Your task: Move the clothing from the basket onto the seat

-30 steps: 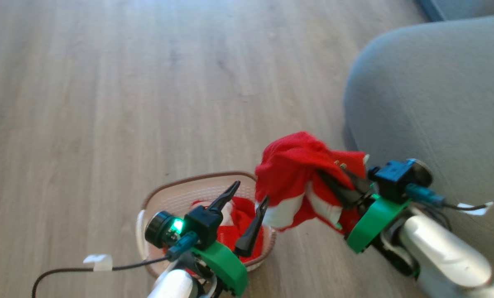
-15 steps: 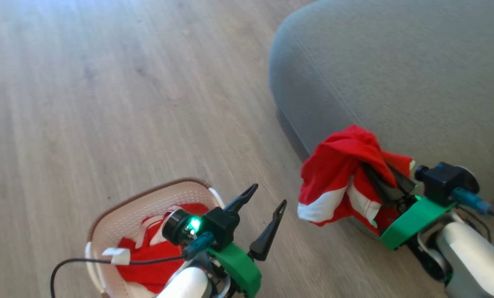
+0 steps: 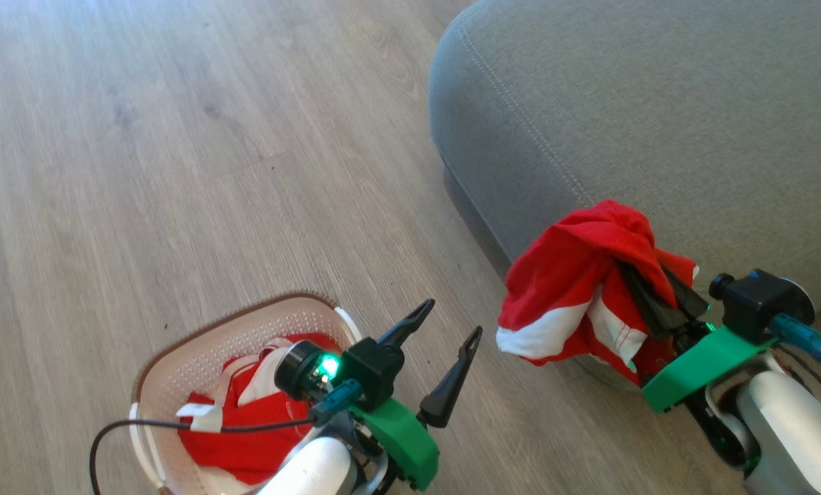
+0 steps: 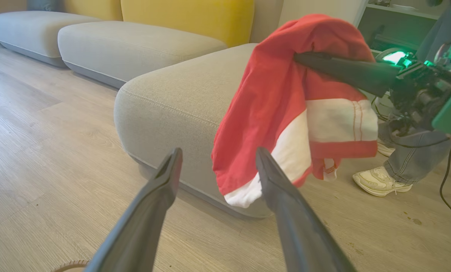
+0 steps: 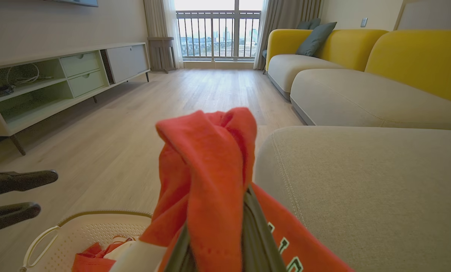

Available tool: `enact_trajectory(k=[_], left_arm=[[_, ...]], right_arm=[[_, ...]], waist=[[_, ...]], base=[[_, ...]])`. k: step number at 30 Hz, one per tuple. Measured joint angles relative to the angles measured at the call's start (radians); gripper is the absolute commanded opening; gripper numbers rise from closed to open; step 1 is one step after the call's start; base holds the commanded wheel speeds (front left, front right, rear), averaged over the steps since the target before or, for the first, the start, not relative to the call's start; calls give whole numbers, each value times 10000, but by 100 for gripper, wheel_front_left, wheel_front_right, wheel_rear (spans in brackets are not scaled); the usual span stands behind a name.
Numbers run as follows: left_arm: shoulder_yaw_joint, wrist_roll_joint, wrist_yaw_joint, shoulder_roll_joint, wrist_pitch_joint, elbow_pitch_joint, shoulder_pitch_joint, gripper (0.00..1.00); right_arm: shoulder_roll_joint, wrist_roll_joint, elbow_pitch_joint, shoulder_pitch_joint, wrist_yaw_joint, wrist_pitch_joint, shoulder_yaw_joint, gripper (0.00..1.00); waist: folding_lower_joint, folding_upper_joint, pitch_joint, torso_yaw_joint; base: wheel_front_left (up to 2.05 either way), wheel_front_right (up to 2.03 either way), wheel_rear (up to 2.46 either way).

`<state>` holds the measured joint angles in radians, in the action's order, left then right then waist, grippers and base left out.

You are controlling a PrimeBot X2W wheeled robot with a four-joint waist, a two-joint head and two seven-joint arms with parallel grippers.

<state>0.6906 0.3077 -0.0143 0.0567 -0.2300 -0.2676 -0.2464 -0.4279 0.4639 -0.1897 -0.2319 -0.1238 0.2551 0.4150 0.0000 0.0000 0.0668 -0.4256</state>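
Head view: right gripper [image 3: 634, 282] clamped on red garment [image 3: 568, 275], which hangs downward just beside near corner of seat [image 3: 658, 103], not yet over cushion top. Seat lies ahead-right of right gripper, so right arm is nearer. Left gripper [image 3: 454, 317]: fingers apart, empty, farther from seat. Basket [image 3: 197, 364] on floor, well apart from seat, red clothing [image 3: 245, 440] inside. Count: one garment held, basket pieces unclear, one basket.

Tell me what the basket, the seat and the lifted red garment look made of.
The basket: probably moulded plastic, matte cream, perforated with rows of holes; brown woven-look rim. The seat: grey textile upholstery, matte, with a stitched seam. The red garment: soft thin cloth with white trim, hanging in folds; fibre unclear.
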Motion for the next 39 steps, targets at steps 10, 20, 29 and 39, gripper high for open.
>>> enact_trajectory(k=[10,20,29,39], left_arm=[[111,-150,58,169,291,309,-587,100],[-282,-819,82,991,1237,1467,-2751,100],[-577,-1381,-15,1411,1808,2040,-4498,100],[-646,-1494,13,1450,1954,2211,-5060,100]], right_arm=[[548,-71,12,-232,0,0,-823,0],[1384,-127,-326,-3632,2,0,-2957,0],[1206,-128,-1398,-7123,0,2,-5041,0],[-895,-176,-4416,-10461,0,2,-6412,0]], waist=[[0,0,989,292],[3,0,3675,698],[5,-2,6136,969],[1,-1,8062,1266]], base=[[0,0,0],[0,0,0],[0,0,0],[0,0,0]])
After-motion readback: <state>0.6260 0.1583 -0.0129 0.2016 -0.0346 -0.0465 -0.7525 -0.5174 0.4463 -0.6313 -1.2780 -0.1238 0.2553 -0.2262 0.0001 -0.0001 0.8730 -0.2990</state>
